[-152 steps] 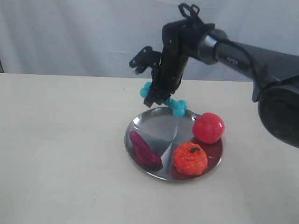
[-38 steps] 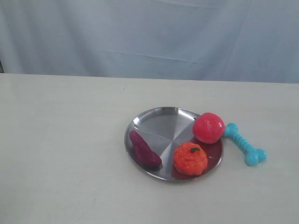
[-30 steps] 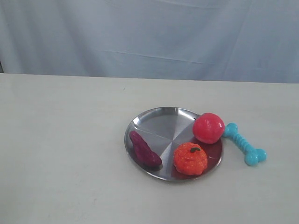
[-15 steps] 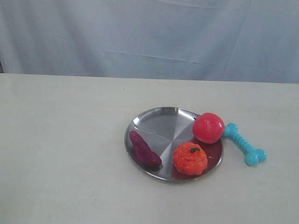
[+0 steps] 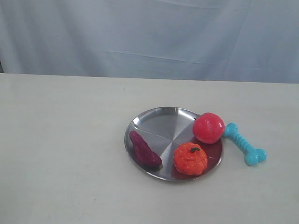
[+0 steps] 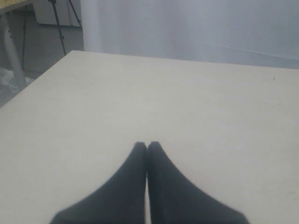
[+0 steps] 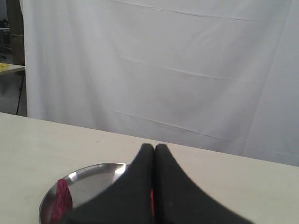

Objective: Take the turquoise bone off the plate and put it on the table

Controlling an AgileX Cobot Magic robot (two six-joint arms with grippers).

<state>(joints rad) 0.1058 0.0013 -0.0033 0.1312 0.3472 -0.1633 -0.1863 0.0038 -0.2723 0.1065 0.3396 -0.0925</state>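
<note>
The turquoise bone (image 5: 243, 143) has moved off the plate (image 5: 161, 123) onto the table (image 5: 65, 154).

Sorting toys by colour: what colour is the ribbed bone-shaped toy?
Turquoise; the ribbed rubber bone shows best in the exterior view.

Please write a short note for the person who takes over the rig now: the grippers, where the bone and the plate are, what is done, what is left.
Left gripper: shut, empty, over the table.
Right gripper: shut, empty, facing the plate.
Neither shows in the exterior view.
The turquoise bone lies flat on the table, right of the plate in the exterior view, with one end close to the rim.
Done: the bone is off the plate.
Left: nothing, it seems.
</note>
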